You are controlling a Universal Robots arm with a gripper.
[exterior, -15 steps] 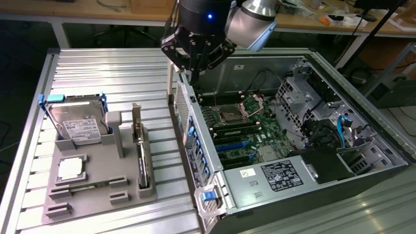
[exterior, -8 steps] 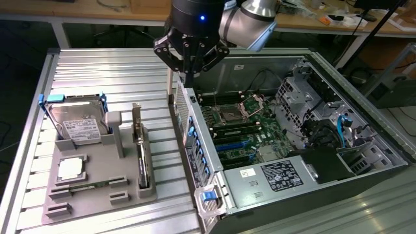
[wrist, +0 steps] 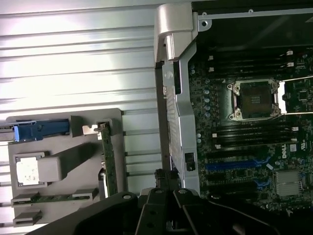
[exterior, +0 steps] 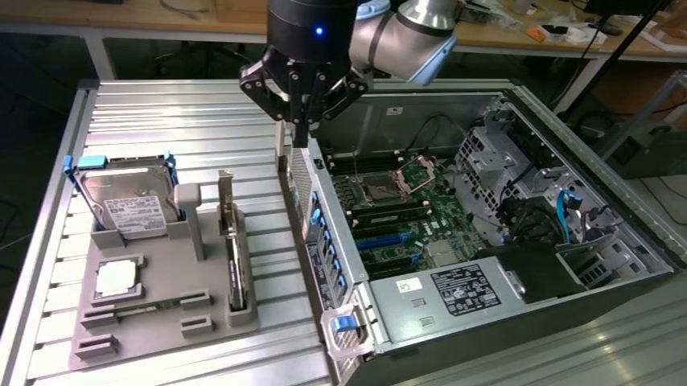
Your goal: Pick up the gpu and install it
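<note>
Hovering shut above the case wall: gripper (exterior: 305,133) empty, gpu (exterior: 232,257) in its tray

Writing first. A silver hard drive (exterior: 127,205) in the exterior view's left half carries a white printed label, its text too small to read. Inside the open black-and-silver computer case (exterior: 322,241), a silver cover (exterior: 488,277) at lower right bears two white stickers, also unreadable. In the wrist view the green motherboard (wrist: 244,142) shows white sideways lettering that looks like DELL, though I cannot be sure.

Containers: a grey moulded tray (exterior: 215,322) on the ribbed metal table (exterior: 161,121) holds four parts. The hard drive stands tilted in the rear slot, a square silver processor (exterior: 116,277) lies flat in front of it, and a narrow green memory stick (exterior: 134,306) lies just below that. The gpu (wrist: 108,161) — a thin green circuit card with a silver metal end bracket — stands on edge in the tray's slot nearest the case. The case lies on its side, with its motherboard (exterior: 419,217) and an open processor socket (exterior: 387,189) exposed.

The black gripper (wrist: 165,175) hangs at upper centre of the exterior view — fingers pressed together, holding nothing, tips just above the case's rear wall and well apart from the gpu.
</note>
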